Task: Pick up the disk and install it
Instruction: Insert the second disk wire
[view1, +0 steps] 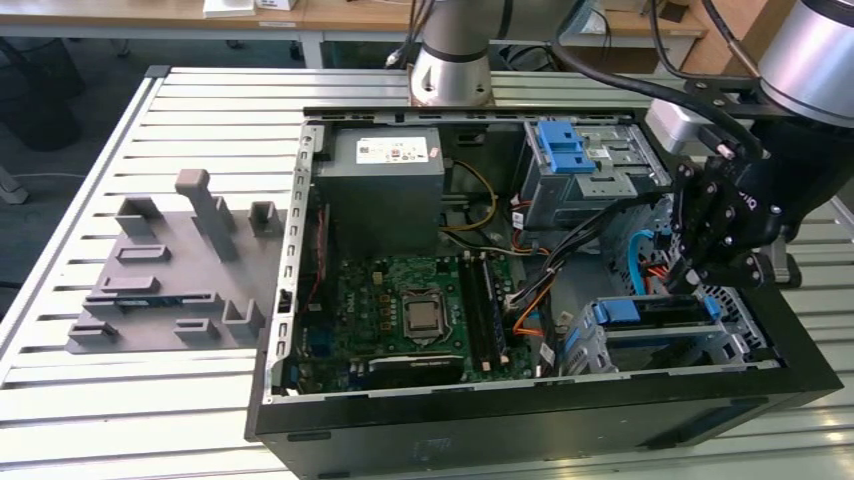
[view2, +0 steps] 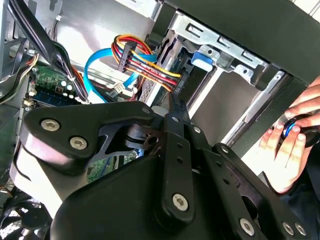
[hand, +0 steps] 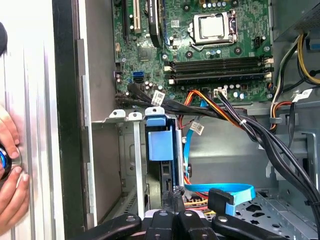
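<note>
first wrist view, blue-framed disk (hand: 161, 145), caged

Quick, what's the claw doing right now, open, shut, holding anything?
Claw: about level with the top of the open computer case, beside the drive cage with the blue latch. It is shut; whether it is holding anything thin cannot be told.
</note>
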